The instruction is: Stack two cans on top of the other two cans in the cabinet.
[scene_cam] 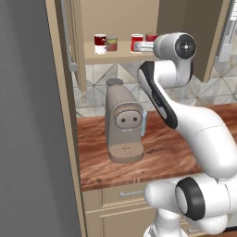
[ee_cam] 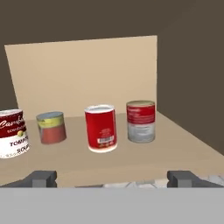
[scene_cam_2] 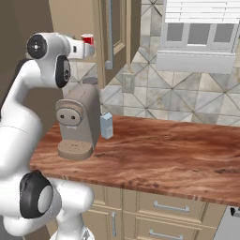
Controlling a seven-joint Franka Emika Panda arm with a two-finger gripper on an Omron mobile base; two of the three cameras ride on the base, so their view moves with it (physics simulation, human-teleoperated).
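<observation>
In the left base view the white arm rises from the lower right and bends up to the open cabinet (scene_cam: 115,28), its hand reaching in at shelf level toward the right end of the shelf. Four cans stand upright on that shelf: at the left the dark red can with a white lower band (scene_cam: 100,44), just beside it the small greyish can with a yellow-and-red label (scene_cam: 111,44), then, a gap further right, the bright red can (scene_cam: 136,42) and behind the wrist the greyish can with a red upper band (scene_cam: 151,37). Below, a tan coffee machine (scene_cam: 123,122) stands on the wooden counter (scene_cam: 166,148), with a pale blue carton (scene_cam: 143,122) partly hidden to its right. In the right base view the arm comes up from the lower left and its hand points at the bright red can (scene_cam_2: 87,40) on the shelf edge beside the cabinet door (scene_cam_2: 112,33); the coffee machine (scene_cam_2: 77,122) and the carton (scene_cam_2: 106,125) stand on the counter (scene_cam_2: 178,154), drawer fronts (scene_cam_2: 168,206) beneath. In the hand view the gripper (ee_cam: 114,179) is spread wide, its two dark tips well apart and holding nothing, just short of the shelf's near edge. All four cans stand singly in a row, none stacked: banded can (ee_cam: 12,133) far left, labelled can (ee_cam: 51,127), bright red can (ee_cam: 101,128) nearest the centre, and red-topped grey can (ee_cam: 141,121) at the right.
</observation>
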